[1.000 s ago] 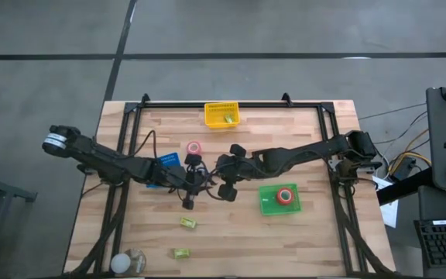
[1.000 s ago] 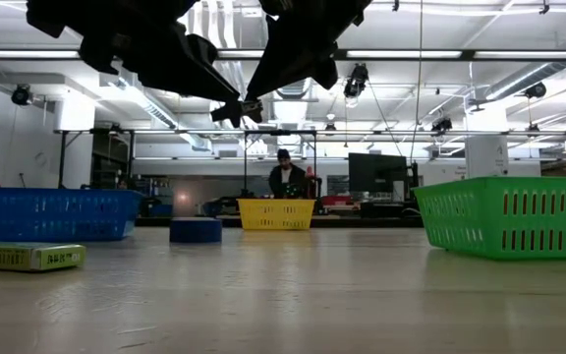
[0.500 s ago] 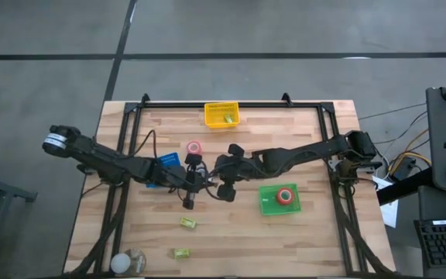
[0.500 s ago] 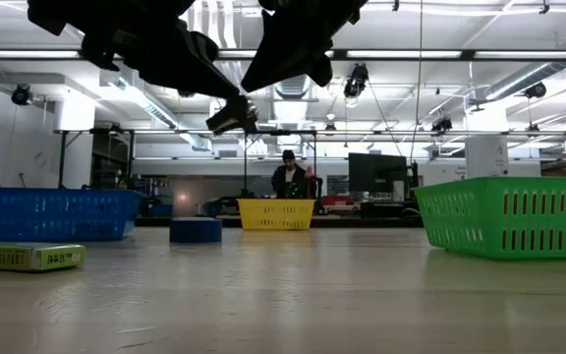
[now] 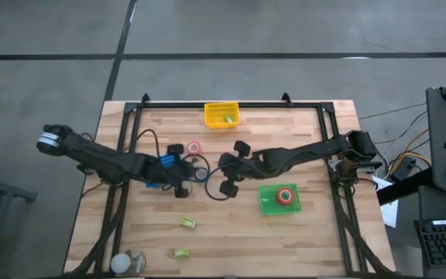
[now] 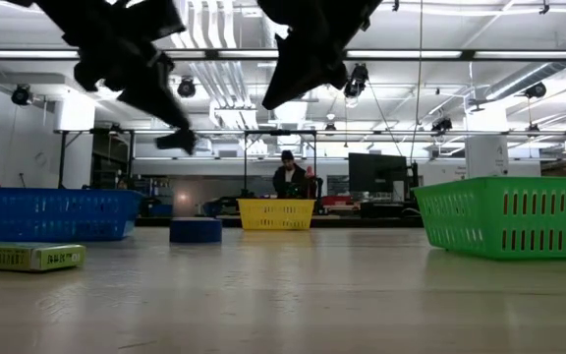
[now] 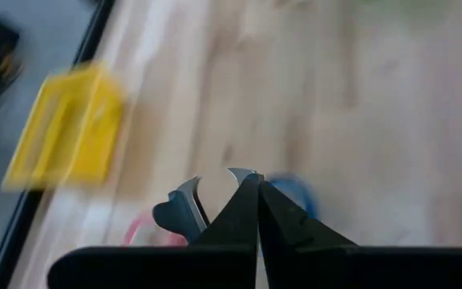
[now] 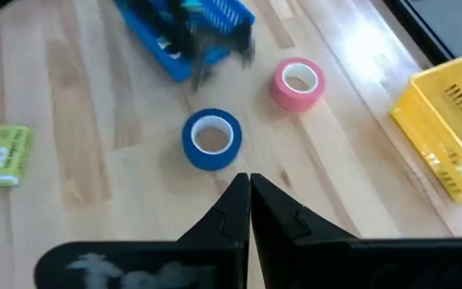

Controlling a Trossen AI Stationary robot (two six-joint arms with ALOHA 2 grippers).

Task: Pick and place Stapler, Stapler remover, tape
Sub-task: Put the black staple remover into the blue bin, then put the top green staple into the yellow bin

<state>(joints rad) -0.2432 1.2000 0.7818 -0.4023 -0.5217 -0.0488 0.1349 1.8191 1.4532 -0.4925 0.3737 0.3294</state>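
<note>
overhead cam, table-level cam, two wrist cams

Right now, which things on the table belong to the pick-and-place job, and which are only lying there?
Job: two yellow-green boxes, blue tape, pink tape, red tape in the green basket.
Lying about: pale round thing.

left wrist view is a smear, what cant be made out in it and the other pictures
- Left wrist view: motion blur; the pink tape is mostly hidden behind the left gripper.
- High view: the contents of the blue basket are covered by the left arm.
- Low view: the blue tape shows side-on only; the pink roll is not made out.
- High view: the items in the yellow basket are too small to identify.
</note>
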